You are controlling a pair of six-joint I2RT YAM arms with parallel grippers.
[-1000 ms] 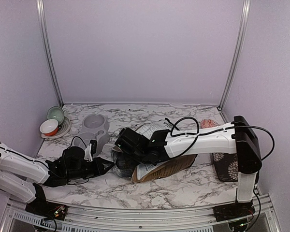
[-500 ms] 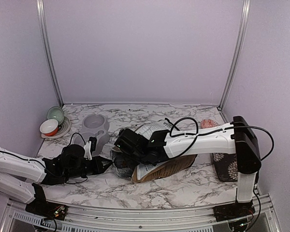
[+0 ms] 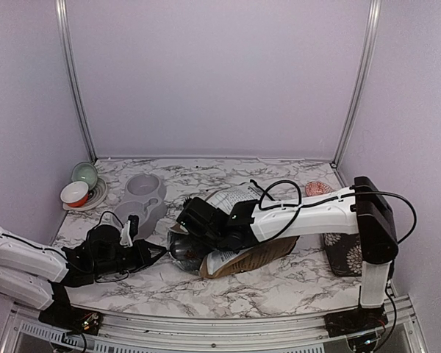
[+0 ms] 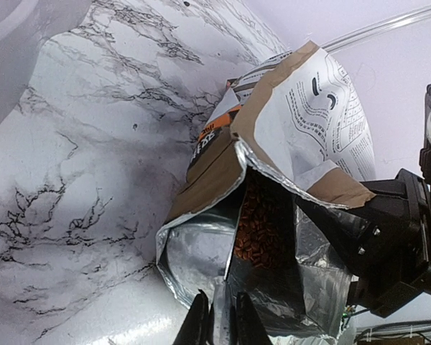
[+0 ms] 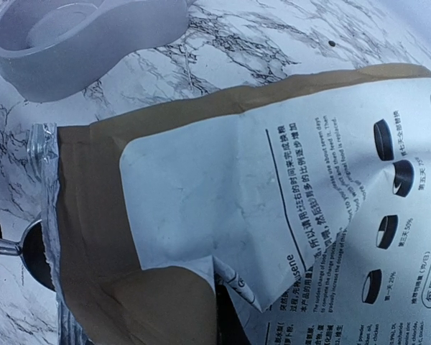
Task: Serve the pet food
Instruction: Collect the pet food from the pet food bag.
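The brown-and-white dog-food bag point(image 3: 239, 254) lies on its side on the marble table point(image 3: 228, 290), its foil-lined mouth facing left. Pet food point(image 4: 255, 230), reddish-brown kibble, shows inside that mouth. My right gripper point(image 3: 193, 237) is shut on the bag's upper lip and holds it open; the bag point(image 5: 223, 201) hides its fingers in the right wrist view. My left gripper point(image 4: 221, 322) is shut on the thin handle of a metal scoop point(image 3: 184, 250), whose round bowl sits at the bag's mouth. The grey double pet feeder point(image 3: 143, 195) stands behind and left of the bag.
Two teacups on a saucer point(image 3: 79, 187) sit at the back left. A red-patterned small bowl point(image 3: 317, 188) is at the back right. A dark floral box point(image 3: 342, 254) stands by the right arm's upright link. The enclosure's walls rise on three sides.
My left arm has drawn back to the left, pulling its gripper a little away from the bag's mouth. The right arm and the bag have barely moved.
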